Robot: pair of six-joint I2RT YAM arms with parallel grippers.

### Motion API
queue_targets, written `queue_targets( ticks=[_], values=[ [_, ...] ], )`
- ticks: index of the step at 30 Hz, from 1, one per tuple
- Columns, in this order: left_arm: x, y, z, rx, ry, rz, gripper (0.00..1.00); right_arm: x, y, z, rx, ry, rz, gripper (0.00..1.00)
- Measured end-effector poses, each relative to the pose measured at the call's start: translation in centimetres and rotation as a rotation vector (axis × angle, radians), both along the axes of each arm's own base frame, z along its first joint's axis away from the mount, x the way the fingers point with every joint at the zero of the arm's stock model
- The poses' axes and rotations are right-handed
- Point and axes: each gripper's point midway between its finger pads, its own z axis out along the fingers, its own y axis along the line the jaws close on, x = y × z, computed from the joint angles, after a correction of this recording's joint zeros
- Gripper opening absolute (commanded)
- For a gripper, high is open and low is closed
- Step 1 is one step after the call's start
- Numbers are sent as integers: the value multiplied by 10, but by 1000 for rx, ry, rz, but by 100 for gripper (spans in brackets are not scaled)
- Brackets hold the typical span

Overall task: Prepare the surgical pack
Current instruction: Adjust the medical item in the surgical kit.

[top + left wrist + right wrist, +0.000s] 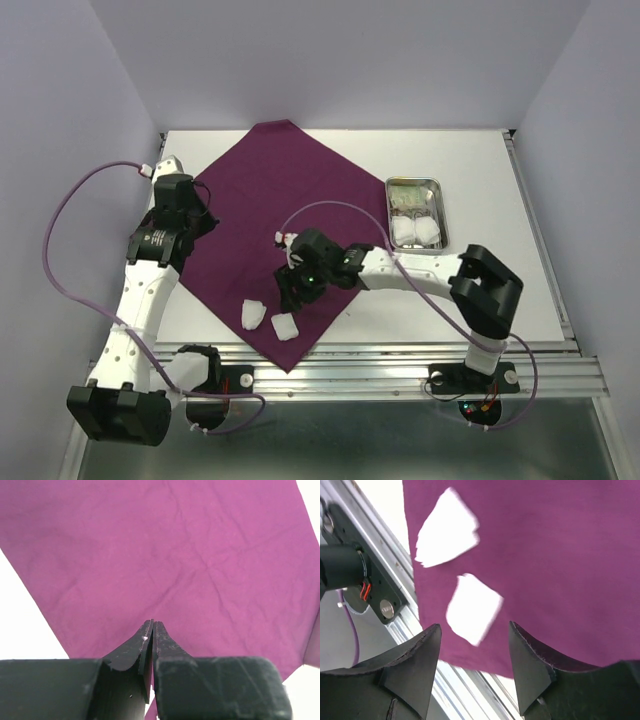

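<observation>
Surgical pack (268,185) lies spread flat as a diamond on the white table (500,200), its near corner reaching over the metal rail. Its left corner is hidden under the left gripper (200,215), whose fingers (145,640) are pressed together. No fabric is pinched between them. The right arm covers part of the cloth's right edge. The right gripper (475,626) hangs with its jaws spread above one of two white gauze pads (286,327) lying near that near corner. The other pad (254,314) is just beside it. A steel tray (443,215) sits on the cloth's right corner. It holds white pads and something greenish too small to identify.
</observation>
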Motion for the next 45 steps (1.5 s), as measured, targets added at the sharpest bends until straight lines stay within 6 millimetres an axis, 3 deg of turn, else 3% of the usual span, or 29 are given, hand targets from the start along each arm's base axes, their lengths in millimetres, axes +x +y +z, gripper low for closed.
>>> queue_targets(
  ticks=[4, 9, 13, 19, 23, 33, 45],
  values=[
    [-3, 5, 20, 3, -48, 17, 15, -23, 33, -21, -16, 67, 62, 66],
    [-8, 9, 46, 8, -105, 34, 15, -22, 59, -36, 5, 155, 34, 67],
    [-11, 11, 49, 17, -105, 41, 15, -23, 68, -43, 8, 213, 2, 67],
    [-15, 12, 44, 24, -81, 40, 15, -19, 92, -34, 47, 301, -62, 66],
    [-17, 12, 42, 30, -67, 37, 15, -18, 96, -32, 46, 338, -100, 65],
    [-22, 12, 43, 31, -69, 27, 15, -21, 87, -53, -17, 412, -207, 65],
    [-24, 10, 42, 23, -70, 15, 15, -21, 100, -56, 18, 449, -203, 59]
  ],
)
